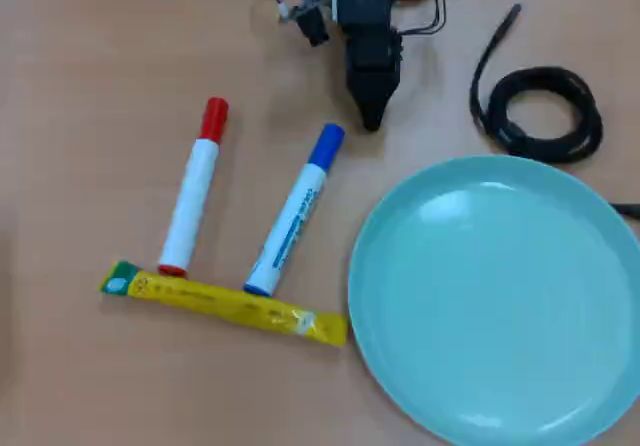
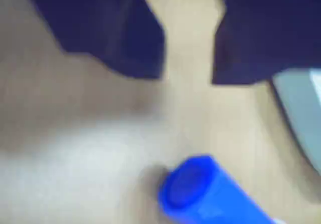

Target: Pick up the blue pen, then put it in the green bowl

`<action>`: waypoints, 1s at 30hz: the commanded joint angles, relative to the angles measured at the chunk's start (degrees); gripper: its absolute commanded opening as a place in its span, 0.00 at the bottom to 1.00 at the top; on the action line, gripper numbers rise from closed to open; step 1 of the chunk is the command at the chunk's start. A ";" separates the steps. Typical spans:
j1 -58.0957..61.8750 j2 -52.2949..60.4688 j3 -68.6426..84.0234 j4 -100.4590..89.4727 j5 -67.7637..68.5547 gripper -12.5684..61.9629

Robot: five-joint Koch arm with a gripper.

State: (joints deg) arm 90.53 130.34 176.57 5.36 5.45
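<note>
On the table, blue pen (image 1: 293, 216) white-barrelled, blue cap, blue lettering, claw (image 2: 188, 78) parted, empty.

The blue pen (image 1: 294, 215) lies flat left of centre in the overhead view: a white barrel with blue lettering, slanted, its blue cap toward the upper right and its blue end at the lower left. In the wrist view the cap (image 2: 200, 191) shows, blurred, at the bottom centre. The green bowl (image 1: 400, 226), a wide, shallow, pale teal dish, sits upright and empty, filling the lower right of the overhead view, just beside the pen but apart from it.
</note>
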 commanded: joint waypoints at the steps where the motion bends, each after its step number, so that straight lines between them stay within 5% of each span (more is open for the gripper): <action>1: -0.09 5.54 4.31 3.96 0.35 0.23; 30: 0.35 5.54 4.31 4.75 0.26 0.23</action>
State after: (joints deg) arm 90.70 130.34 176.57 5.36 5.54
